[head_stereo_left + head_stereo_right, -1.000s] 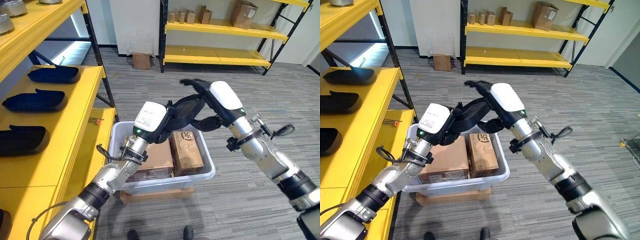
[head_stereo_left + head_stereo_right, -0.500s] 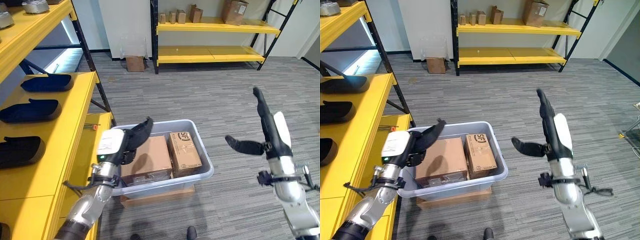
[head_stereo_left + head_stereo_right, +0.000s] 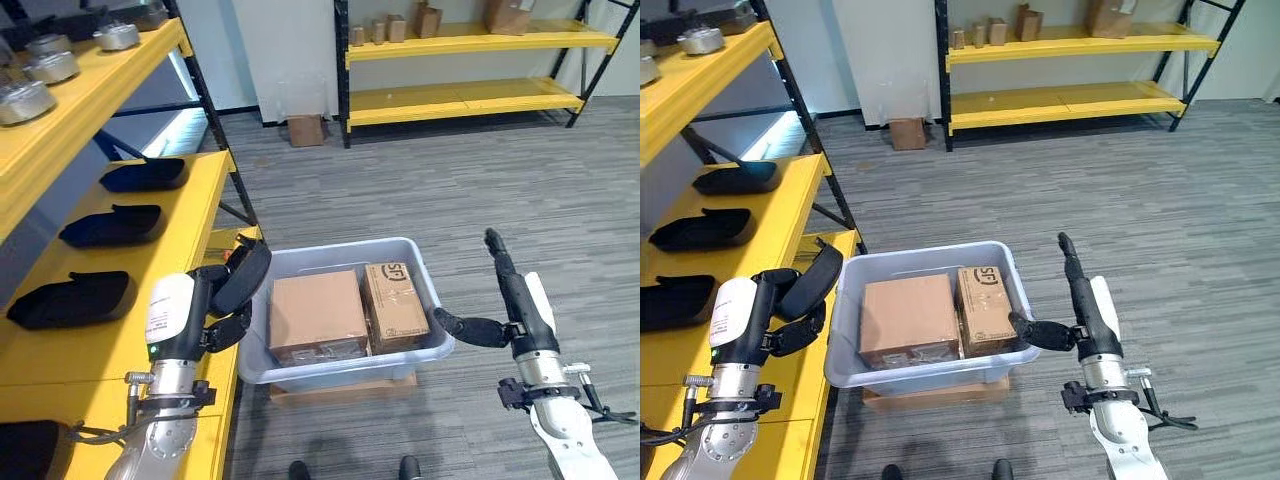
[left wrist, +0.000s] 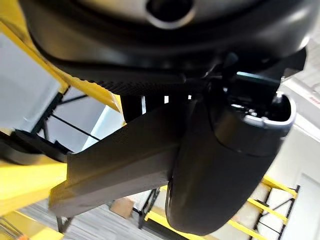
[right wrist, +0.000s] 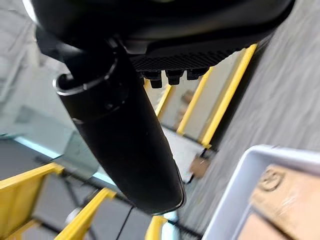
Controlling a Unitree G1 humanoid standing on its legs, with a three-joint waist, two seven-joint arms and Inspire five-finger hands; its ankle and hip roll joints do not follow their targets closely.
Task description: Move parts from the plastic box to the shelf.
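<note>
Plastic box (image 3: 431, 318): on floor beside yellow shelf (image 3: 160, 300), resting on flat cardboard; holds two cardboard boxes (image 3: 318, 310) side by side. Left hand (image 3: 235, 290): raised at box's shelf-side rim, fingers closed, holding a dark tray. Right hand (image 3: 505, 290): fingers straight, thumb spread (tip near box's opposite rim), empty. Dark trays (image 3: 112, 226) along shelf.

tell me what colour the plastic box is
Pale translucent grey-white; the plastic box shows best in the right eye view.
</note>
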